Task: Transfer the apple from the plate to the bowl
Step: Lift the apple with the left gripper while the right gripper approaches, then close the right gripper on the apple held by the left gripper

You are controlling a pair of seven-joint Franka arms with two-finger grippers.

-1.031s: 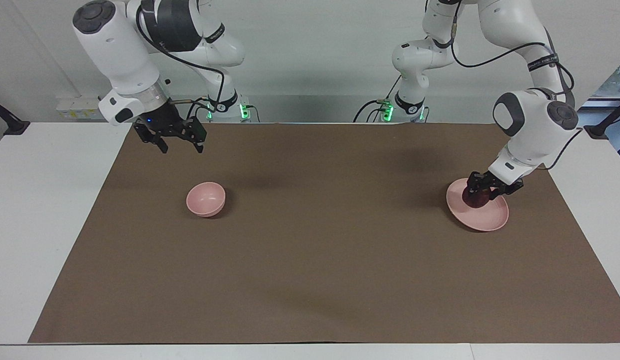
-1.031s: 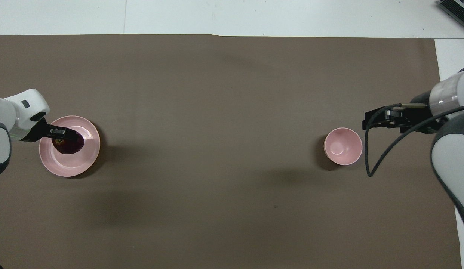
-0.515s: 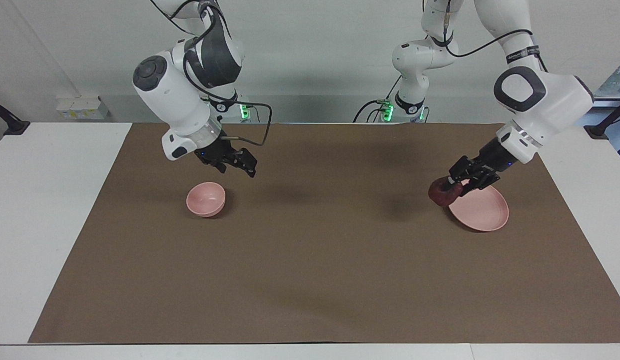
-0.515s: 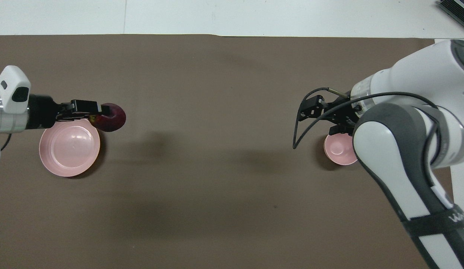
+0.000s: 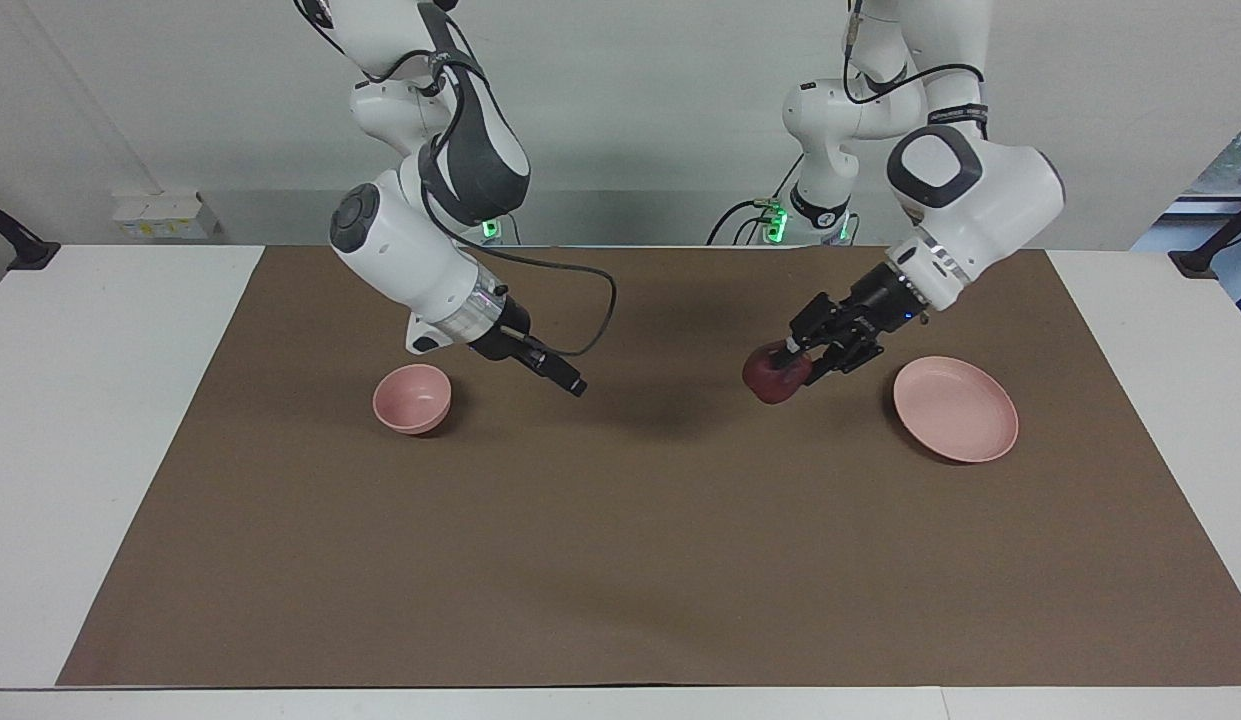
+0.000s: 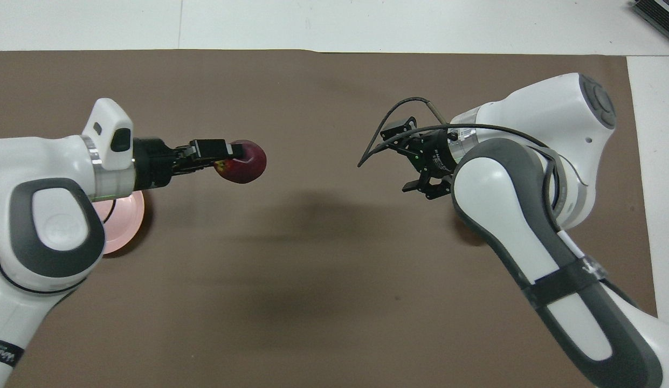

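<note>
Between left jaws, apple (image 5: 776, 373) aloft

table (image 5: 110, 400) | brown mat (image 5: 640, 540) on it | on mat: plate (image 5: 965, 425), bowl (image 5: 412, 398)

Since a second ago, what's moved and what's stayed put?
The left pincer has lifted the apple off the plate and carried it over the mat toward the table's middle. The right pincer swung from the mat's edge, past the bowl, toward the apple. Plate and bowl stayed put.
</note>
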